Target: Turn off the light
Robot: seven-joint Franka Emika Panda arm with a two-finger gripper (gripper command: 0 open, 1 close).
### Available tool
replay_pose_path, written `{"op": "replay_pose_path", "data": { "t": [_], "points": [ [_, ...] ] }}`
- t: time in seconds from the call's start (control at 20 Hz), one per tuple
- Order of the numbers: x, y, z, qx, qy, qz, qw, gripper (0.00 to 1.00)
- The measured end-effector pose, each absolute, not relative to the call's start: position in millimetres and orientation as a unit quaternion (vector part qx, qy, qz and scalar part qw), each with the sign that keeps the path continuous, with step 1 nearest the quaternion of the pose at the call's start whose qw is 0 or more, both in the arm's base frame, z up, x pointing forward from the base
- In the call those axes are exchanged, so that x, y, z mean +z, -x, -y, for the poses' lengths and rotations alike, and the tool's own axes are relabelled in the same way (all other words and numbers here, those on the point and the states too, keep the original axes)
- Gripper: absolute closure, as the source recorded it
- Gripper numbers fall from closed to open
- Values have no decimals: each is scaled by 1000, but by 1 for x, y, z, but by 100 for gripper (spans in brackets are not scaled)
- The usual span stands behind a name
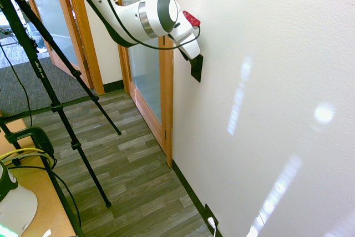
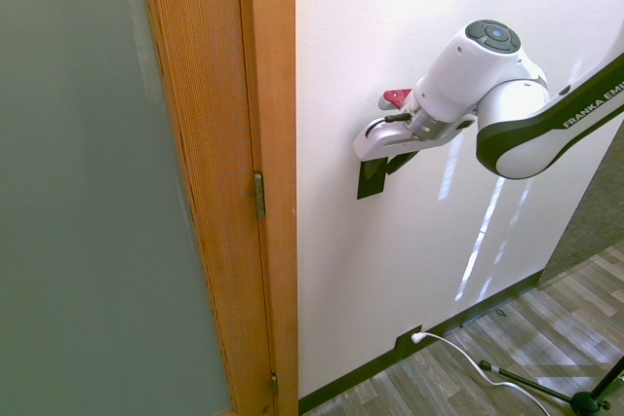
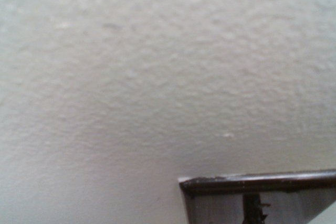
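Observation:
No lamp shows in any view, only the light's switch (image 1: pixel 196 70), a small black upright plate on the white wall just right of the wooden door frame. It also appears in the second exterior view, switch (image 2: pixel 370 180). My gripper (image 1: pixel 191 59) presses in at the plate's upper part, its tip right against the wall, gripper (image 2: pixel 392 163). Its dark tip merges with the black plate, so the jaw gap is hidden. The wrist view is filled by textured wall, with one corner of the switch (image 3: pixel 262 200) at its lower edge.
A wooden door frame (image 2: pixel 263 182) with frosted glass stands beside the switch. Low on the wall a black outlet plate (image 2: pixel 406 343) holds a white plug and cord. A wooden table corner (image 1: pixel 33 198) is at lower left.

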State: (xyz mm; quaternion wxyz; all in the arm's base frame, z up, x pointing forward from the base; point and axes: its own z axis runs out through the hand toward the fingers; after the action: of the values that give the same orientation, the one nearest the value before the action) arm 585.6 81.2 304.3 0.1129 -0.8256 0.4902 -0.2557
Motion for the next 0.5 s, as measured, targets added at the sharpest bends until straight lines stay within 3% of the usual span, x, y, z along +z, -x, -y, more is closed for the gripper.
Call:
{"op": "replay_pose_path", "data": {
  "t": [0.5],
  "points": [
    [302, -588, -75, -259, 820, -498, 116, 100]
  ]
}}
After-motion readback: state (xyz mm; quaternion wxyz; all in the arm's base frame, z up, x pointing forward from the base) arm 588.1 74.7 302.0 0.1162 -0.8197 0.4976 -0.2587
